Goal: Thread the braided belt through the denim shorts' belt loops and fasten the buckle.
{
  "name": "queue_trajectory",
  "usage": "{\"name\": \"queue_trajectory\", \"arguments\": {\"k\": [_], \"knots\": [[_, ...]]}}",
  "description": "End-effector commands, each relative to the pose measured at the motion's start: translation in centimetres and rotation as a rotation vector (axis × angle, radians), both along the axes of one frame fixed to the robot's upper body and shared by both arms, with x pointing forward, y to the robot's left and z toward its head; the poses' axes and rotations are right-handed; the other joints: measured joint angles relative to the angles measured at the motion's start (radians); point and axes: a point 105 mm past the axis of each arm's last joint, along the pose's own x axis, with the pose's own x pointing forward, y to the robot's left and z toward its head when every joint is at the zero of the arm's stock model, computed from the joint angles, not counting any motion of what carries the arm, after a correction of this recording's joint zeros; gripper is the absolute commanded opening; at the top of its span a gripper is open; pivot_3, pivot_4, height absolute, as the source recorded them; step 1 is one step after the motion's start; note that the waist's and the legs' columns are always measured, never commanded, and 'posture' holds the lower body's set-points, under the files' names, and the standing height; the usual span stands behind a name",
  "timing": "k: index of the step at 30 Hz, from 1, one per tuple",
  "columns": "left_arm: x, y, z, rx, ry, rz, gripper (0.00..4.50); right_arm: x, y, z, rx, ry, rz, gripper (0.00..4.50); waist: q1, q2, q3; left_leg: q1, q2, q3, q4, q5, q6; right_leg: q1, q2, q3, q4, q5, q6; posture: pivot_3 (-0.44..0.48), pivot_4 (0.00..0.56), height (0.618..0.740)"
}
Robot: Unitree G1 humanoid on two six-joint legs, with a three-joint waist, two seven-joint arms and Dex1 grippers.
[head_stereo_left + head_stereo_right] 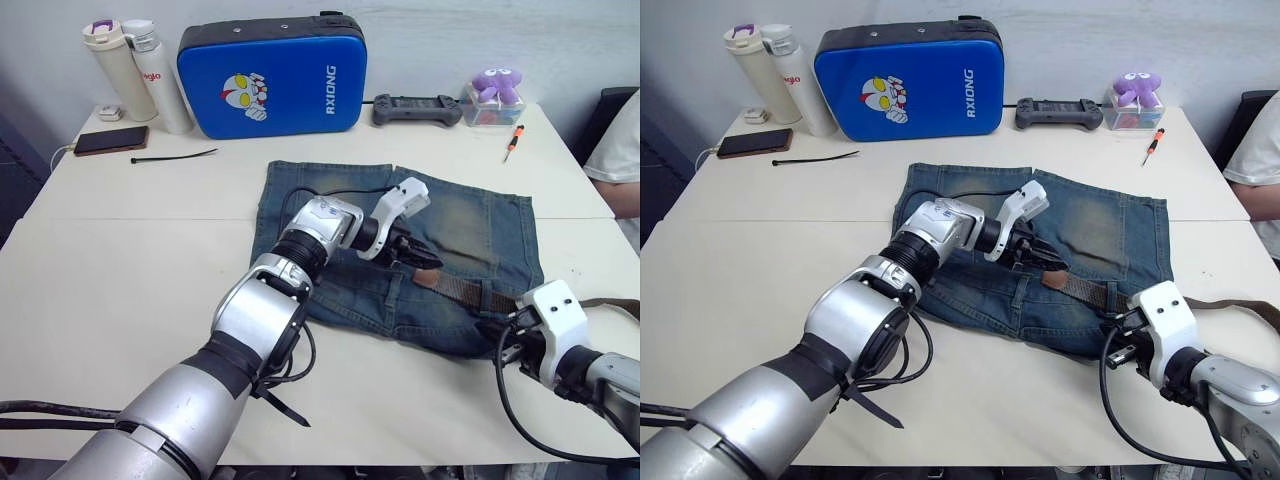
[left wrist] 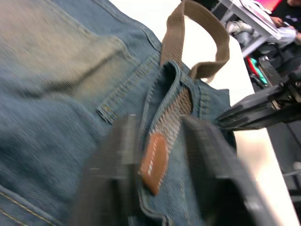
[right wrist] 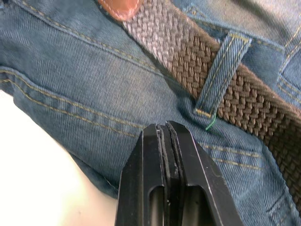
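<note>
The faded denim shorts (image 1: 330, 215) lie flat in the middle of the table, waistband toward me. The braided belt (image 1: 470, 292) runs under one belt loop (image 3: 221, 75) at the right of the waistband and trails off past the table's right edge. Its tan leather tip (image 2: 153, 160) lies on the waistband. My left gripper (image 2: 160, 179) is open with one finger on each side of that tip, low over the denim. My right gripper (image 3: 164, 129) is shut, with nothing visible between its fingers, at the waistband's near edge just in front of the loop. The buckle is out of view.
Along the back of the table stand a blue case (image 1: 272, 85), two bottles (image 1: 140, 70), a phone (image 1: 110, 140), a black cable tie (image 1: 175, 156), a controller (image 1: 417, 108), a purple plush (image 1: 495, 85) and a screwdriver (image 1: 513, 142). A person (image 1: 622, 160) sits at the right edge.
</note>
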Motion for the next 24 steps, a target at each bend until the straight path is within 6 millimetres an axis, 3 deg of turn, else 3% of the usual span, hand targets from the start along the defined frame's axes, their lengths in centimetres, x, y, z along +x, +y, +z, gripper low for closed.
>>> {"name": "queue_trajectory", "arguments": {"k": [1, 13, 16, 21, 24], "knots": [[-0.6, -0.6, 0.3, 0.025, -0.035, -0.064, 3.02, -0.1, 0.8, 0.7, -0.006, -0.029, 0.017, 0.0, -0.001, 0.0, 0.0, 0.0, 0.0, 0.0, 0.0, 0.0, 0.0, 0.0, 0.0, 0.0, 0.0, 0.0, 0.0, 0.0, 0.15, 0.74], [-1.2, -0.4, -1.3, 0.07, -0.015, -0.093, 3.02, -0.1, 1.3, 1.2, -0.017, -0.045, 0.017, 0.0, -0.002, 0.0, 0.0, 0.0, 0.0, 0.0, 0.0, 0.0, 0.0, 0.0, 0.0, 0.0, 0.001, 0.0, 0.0, 0.0, 0.15, 0.74], [-1.6, -0.5, -1.3, 0.059, 0.019, -0.11, 2.22, 0.0, 1.2, 1.3, -0.023, -0.047, 0.015, 0.0, -0.002, 0.0, 0.0, 0.0, 0.0, 0.0, 0.0, 0.0, 0.0, 0.0, 0.0, 0.0, 0.001, 0.0, 0.0, 0.0, 0.15, 0.74], [-1.2, -0.6, 0.0, 0.023, 0.018, -0.089, 0.05, 0.1, 1.1, 1.2, -0.037, -0.044, 0.004, 0.0, -0.002, 0.0, 0.0, 0.0, 0.0, 0.0, 0.0, 0.0, 0.0, 0.0, 0.0, 0.0, 0.001, 0.0, 0.0, 0.0, 0.15, 0.74], [-1.1, -0.6, 0.9, -0.003, 0.022, -0.082, 0.05, 0.3, 0.8, 0.7, -0.058, -0.029, -0.022, 0.0, -0.002, 0.0, 0.0, 0.0, 0.0, 0.0, 0.0, 0.0, 0.0, 0.0, 0.0, 0.0, 0.001, 0.0, 0.0, 0.0, 0.15, 0.74]]}}
